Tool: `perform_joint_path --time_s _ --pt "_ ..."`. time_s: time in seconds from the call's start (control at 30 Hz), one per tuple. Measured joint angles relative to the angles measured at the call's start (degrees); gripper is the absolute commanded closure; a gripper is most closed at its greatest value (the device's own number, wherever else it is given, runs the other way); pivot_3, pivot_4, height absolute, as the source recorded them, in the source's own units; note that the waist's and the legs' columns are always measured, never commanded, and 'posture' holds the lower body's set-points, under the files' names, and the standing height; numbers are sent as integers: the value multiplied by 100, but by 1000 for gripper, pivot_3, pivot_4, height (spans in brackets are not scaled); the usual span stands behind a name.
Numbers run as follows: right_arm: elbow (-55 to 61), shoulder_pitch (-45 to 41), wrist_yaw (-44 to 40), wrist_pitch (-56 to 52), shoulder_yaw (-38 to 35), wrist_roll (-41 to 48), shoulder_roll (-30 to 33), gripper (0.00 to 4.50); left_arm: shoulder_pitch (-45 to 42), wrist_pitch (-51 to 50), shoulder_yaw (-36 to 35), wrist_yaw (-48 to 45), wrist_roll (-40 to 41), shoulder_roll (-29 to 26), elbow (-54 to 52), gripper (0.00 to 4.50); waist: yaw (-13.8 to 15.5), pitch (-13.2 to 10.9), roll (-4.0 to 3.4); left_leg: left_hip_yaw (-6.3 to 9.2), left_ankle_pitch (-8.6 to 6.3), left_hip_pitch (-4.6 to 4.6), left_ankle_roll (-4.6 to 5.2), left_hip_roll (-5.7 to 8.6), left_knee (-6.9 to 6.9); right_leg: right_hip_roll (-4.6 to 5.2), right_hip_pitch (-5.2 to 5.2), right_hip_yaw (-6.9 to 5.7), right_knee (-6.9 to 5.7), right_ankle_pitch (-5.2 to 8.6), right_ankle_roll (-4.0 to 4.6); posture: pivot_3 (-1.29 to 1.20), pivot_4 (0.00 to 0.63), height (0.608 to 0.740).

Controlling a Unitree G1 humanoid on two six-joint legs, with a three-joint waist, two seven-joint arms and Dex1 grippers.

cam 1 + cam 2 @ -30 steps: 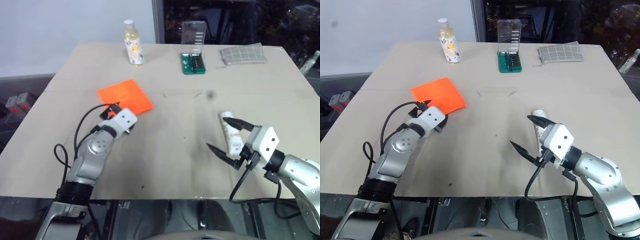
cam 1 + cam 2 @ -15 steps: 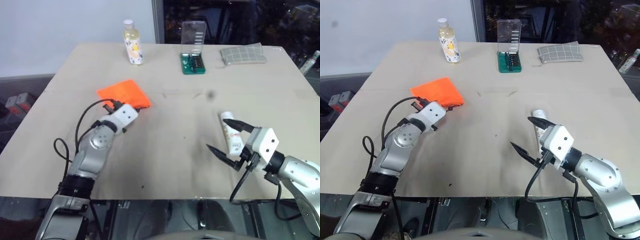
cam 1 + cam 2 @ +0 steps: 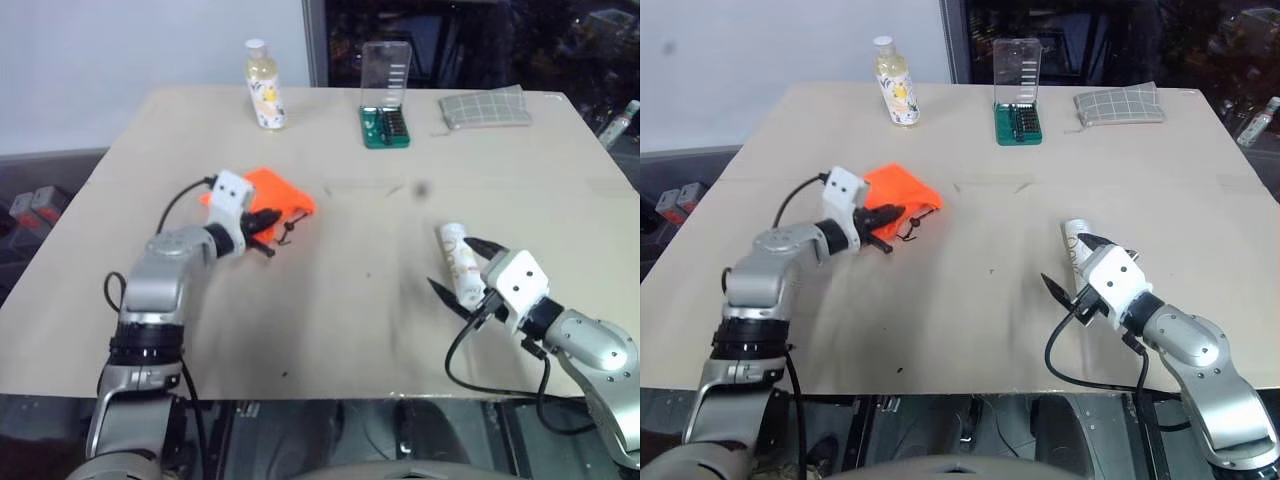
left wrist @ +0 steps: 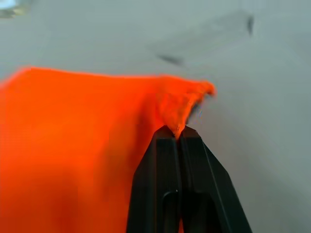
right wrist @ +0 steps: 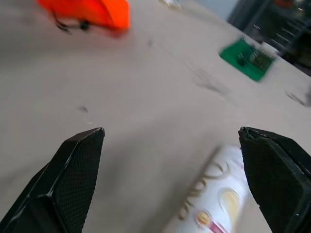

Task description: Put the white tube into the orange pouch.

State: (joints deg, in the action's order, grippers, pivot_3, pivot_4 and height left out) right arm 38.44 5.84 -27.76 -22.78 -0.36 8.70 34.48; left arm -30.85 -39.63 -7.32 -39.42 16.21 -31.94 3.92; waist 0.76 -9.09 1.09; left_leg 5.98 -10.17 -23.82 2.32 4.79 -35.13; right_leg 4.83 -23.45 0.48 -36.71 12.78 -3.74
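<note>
The orange pouch (image 3: 283, 193) is bunched up on the left of the table, its near edge raised. My left gripper (image 3: 266, 218) is shut on that edge; the left wrist view shows orange fabric (image 4: 82, 145) pinched at the tips of the left gripper (image 4: 177, 132). The pouch's black cord (image 3: 290, 229) dangles beside it. The white tube (image 3: 455, 250) lies flat at the right front. My right gripper (image 3: 459, 268) is open and low over it, one finger on each side. In the right wrist view, the tube (image 5: 214, 194) lies between the two fingers, closer to one.
At the table's far edge stand a clear bottle with yellowish liquid (image 3: 265, 85), a green bit case with an upright clear lid (image 3: 386, 125) and a grey checked cloth (image 3: 487, 107). Bare tabletop (image 3: 370, 230) separates pouch and tube.
My left gripper shut on the pouch's near edge, then rolled and rose, so the flat pouch bunched up. My right gripper dropped lower, closer over the tube, still open.
</note>
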Motion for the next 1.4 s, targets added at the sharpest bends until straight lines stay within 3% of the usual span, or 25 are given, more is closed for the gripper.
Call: perform_joint_path --time_s 0.1,0.23,0.53,0.63,0.7,0.83,1.07,1.17,1.33,1.4 --pt "-94 24 208 -62 16 -286 -64 0 -40 -855 -159 -211 642 0 -264 4449 -4 0 0 -1 0 -1 1 1 0 0 0 2 0 0 1 0 150 740" --pt "-375 -7 334 -1060 46 -291 -204 0 -165 -2132 -396 -327 1639 11 -727 4449 0 -4 5 2 1 -1 1 0 0 -1 0 1 -2 -1 2 0 150 740" --pt "-1138 -932 960 -2264 178 -451 -811 0 -450 -2913 -704 -147 2449 -20 -796 4449 -58 -4 5 0 4 3 -3 -2 2 -9 -2 10 -5 -3 6 0 150 740" --pt "-1239 -1140 960 -2503 168 -375 -971 856 -451 -2924 -740 -34 2457 -48 -795 4500 -59 -3 7 0 3 3 -4 -1 3 -11 -2 15 -4 -3 7 0 150 740" --pt "-1242 -1155 914 -2582 205 -299 -1024 1882 -450 -2931 -742 66 2491 -38 -796 4500 -61 -3 7 0 1 3 -6 -1 3 -11 -2 16 -3 -3 6 0 150 740" --pt "-1201 -1180 829 -2506 252 -309 -960 3526 -445 -2943 -770 241 2590 26 -798 4500 -65 -2 9 0 -5 8 -16 -1 2 -11 -1 14 -3 -3 6 0 150 740" --pt "-726 -1230 273 -2271 616 -77 -746 3526 -266 -2822 -547 157 2647 -88 -900 4500 -142 -3 9 -2 -2 0 -12 -4 6 -13 -11 21 -4 -3 6 0 150 740" --pt "-570 -1386 214 -2196 636 -27 -755 3575 -221 -2598 -327 -54 2555 -248 -900 3597 -137 -3 9 -3 -3 -1 -12 -2 6 -12 -11 22 -3 -3 6 0 150 740" --pt "-557 -1402 231 -2185 638 -26 -774 3575 -44 -1581 336 -224 1781 -495 -898 1128 -102 -3 9 -3 -13 -1 -29 -1 6 9 -14 22 -1 -3 7 0 150 740" --pt "-556 -1399 231 -2185 638 -25 -777 3575 -31 -1464 419 -247 1680 -494 -896 1026 -97 -4 9 -4 -14 -2 -29 0 6 9 -15 21 0 -3 7 0 150 740"
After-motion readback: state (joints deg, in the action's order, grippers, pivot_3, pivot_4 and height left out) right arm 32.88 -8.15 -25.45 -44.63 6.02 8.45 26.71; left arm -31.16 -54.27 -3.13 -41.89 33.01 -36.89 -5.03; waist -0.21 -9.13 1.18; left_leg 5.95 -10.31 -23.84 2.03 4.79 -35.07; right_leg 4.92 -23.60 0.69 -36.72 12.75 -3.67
